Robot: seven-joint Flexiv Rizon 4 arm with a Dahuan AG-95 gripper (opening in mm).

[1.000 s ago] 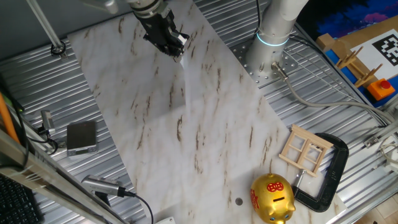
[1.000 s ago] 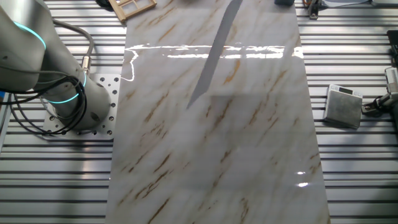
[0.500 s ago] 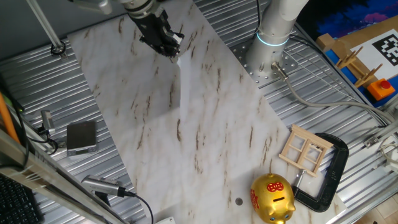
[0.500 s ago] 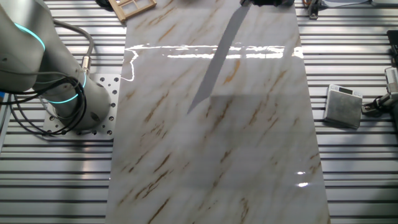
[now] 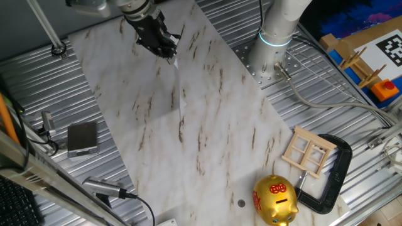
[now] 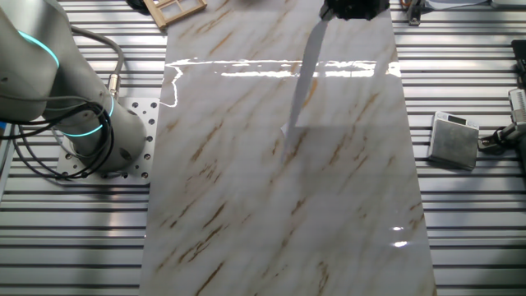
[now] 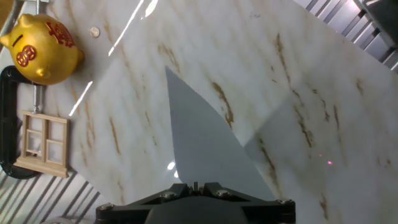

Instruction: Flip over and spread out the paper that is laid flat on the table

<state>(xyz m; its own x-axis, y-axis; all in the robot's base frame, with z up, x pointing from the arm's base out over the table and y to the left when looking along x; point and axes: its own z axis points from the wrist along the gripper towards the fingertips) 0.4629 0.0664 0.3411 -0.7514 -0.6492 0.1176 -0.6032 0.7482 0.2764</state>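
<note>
Paper (image 6: 302, 78) lifted mid-flip, hanging steeply from top centre of frame, lower corner near or touching table (image 6: 271, 230) at mid-frame. Gripper (image 5: 164, 47) at upper left of frame, jaws pinched on paper's top edge. Risks: thin edge slipping free if pull outruns grip; sheet folding or creasing on itself if lowered without sideways drag. Piggy bank (image 5: 274, 200), wooden frame (image 5: 308, 152) well apart, lower right.

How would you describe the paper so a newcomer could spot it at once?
Start at the marble-look table with brown streaks and find the black gripper above its far end. The paper hangs from its shut jaws, a thin blank white sheet lifted nearly edge-on, unlike the small grey box on the ribbed metal.
</note>
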